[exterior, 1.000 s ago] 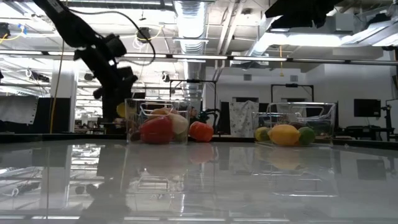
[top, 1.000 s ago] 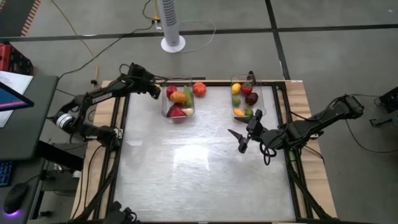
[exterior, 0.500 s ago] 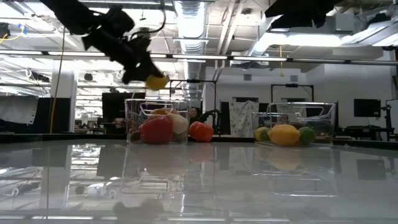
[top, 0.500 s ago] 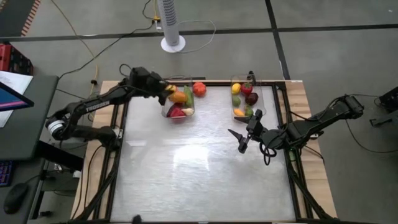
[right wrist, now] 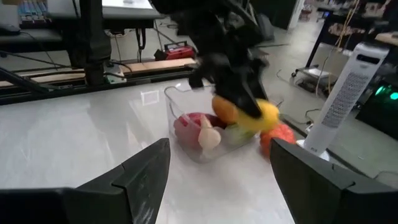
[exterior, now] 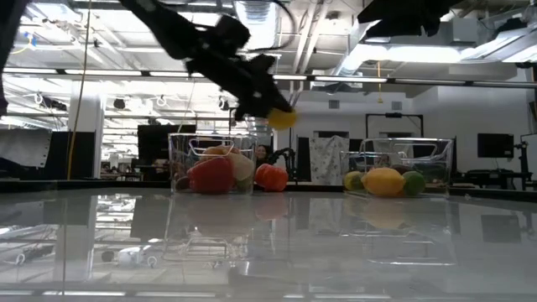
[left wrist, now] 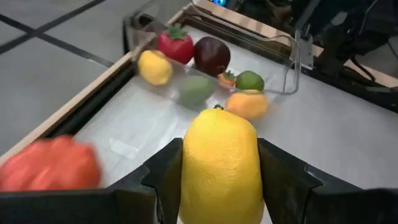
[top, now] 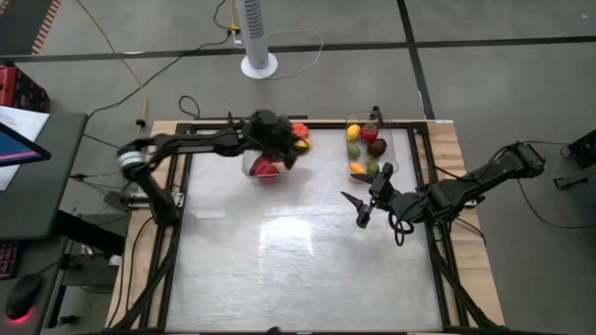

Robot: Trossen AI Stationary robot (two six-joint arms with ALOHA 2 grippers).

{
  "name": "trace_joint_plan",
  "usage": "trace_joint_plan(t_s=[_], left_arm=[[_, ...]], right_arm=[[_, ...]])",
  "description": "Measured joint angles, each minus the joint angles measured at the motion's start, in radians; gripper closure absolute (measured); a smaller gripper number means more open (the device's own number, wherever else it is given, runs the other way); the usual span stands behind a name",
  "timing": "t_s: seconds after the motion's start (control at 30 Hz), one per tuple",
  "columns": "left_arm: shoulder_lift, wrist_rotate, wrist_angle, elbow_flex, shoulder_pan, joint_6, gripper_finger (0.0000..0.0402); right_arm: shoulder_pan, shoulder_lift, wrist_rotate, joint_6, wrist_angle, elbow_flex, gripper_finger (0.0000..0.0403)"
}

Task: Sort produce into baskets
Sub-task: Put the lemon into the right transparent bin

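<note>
The left pincer clamps a yellow lemon above the worktop; the right pincer hangs open, holding nothing.

A lab: exposed ceiling ducts, floor cables, monitors.

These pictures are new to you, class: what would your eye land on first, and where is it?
First, the yellow lemon clamped in the left hand, held in the air just beside the left basket, toward the right basket. Next, the bright produce heaped in both clear baskets at the table's far edge, with a red-orange piece lying on the table outside the left one. The right hand waits open over the bare table near the right basket.
</note>
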Motion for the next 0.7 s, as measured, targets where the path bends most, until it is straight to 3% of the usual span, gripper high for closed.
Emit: trace_joint_plan(t_s=[0.27, 0.7], left_arm=[[0.269, 0.051, 0.079, 0.26, -0.039, -0.026, 0.0239], [0.604, 0.033, 0.075, 0.697, -0.085, 0.011, 0.0238]], right_arm=[[0.049, -0.1, 0.05, -0.138, 0.003, 0.028, 0.01], [0.069, -0.218, 0.055, -0.275, -0.006, 0.017, 0.01]])
